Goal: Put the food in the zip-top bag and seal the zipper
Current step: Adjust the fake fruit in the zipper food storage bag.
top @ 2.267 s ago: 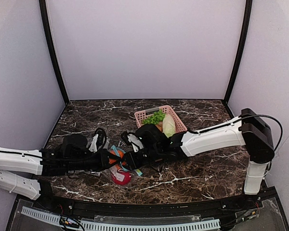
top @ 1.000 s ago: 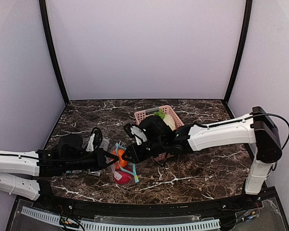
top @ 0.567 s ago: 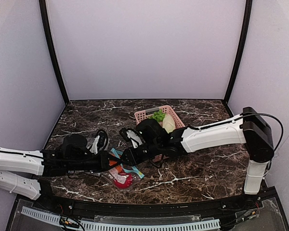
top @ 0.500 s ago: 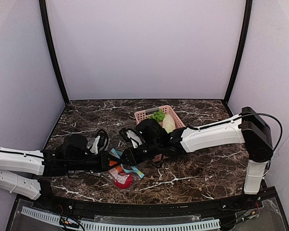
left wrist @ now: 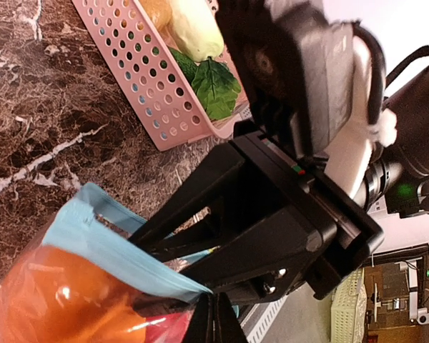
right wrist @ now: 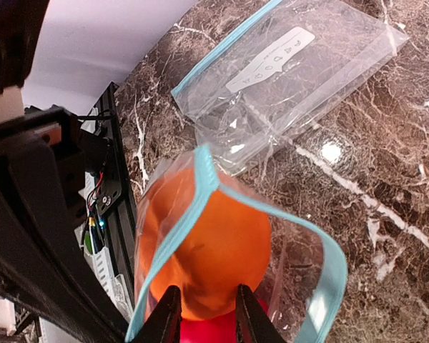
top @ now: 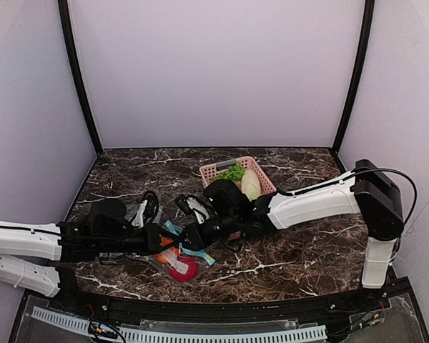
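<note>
Pinching, left gripper (left wrist: 213, 314): closed on zipper (left wrist: 107, 246) at bag (right wrist: 297, 275) mouth.
Right gripper (right wrist: 207, 314): fingers part-open, at bag mouth; grip cannot be told.
Orange: inside the bag, beyond right fingers.

A pink basket (top: 225, 162) with round holes in its walls stands just behind the right claw (top: 191, 239), a little to its right, on the dark marble table (top: 293, 257). In it lie a green leafy vegetable (top: 232, 174) and, next to it, a pale yellowish-white vegetable (top: 251, 184). The left wrist view shows also a piece of something orange-yellow (left wrist: 156, 8) at one end of the basket; what it is I cannot tell. An empty clear bag (right wrist: 293, 78) lies flat on the table beyond the tips of the claw, apart from it. It has a light blue strip along one edge and a white label (right wrist: 272, 58). Plain pale walls (top: 214, 71) with black posts (top: 79, 78) stand behind the table.
</note>
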Controlling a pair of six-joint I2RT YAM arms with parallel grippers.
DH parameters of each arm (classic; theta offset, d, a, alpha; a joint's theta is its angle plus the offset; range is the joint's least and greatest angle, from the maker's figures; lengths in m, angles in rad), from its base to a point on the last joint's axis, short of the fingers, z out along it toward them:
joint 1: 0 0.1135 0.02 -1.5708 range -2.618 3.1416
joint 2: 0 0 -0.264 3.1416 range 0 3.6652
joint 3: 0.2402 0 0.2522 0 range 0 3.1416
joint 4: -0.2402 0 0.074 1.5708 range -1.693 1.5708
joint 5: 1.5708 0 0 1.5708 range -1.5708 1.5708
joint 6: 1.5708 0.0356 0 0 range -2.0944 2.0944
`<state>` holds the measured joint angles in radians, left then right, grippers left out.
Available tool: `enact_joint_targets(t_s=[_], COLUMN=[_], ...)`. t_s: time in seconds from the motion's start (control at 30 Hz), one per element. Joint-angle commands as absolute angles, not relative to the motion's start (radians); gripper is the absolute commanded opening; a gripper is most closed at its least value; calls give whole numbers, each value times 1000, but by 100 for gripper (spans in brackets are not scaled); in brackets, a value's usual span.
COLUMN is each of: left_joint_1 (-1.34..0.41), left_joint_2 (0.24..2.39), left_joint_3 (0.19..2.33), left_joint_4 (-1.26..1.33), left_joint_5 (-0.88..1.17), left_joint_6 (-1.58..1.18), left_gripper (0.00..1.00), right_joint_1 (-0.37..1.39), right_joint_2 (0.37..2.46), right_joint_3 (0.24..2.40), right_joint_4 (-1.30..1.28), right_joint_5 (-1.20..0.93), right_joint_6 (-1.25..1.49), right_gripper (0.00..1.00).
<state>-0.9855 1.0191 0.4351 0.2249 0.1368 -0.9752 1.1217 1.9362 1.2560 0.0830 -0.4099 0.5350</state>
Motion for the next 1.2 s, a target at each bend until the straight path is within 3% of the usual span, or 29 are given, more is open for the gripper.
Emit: enact_joint_targets(t_s=[0.0, 0.47, 0.9, 1.17], left_joint_1=[-978, -971, -970, -970], left_joint_2=[964, 926, 953, 950], left_joint_3=[449, 439, 459, 457], left_joint_4=[195, 184, 187, 178], left_joint_5=[78, 111, 130, 130], left_joint_6=[-957, -939, -929, -931], left_gripper=[1, 1, 1, 1], right_joint_1=[1134, 1096, 1100, 1092], right_joint_2=[1845, 1594, 1747, 1794], right_joint_3=[1206, 1112, 1200, 1212], right_joint_4=[98, -85, -158, -126], right_joint_5=[-439, -185, -113, -175], right_joint_6=[522, 517, 589, 621], right_gripper=[26, 57, 57, 49])
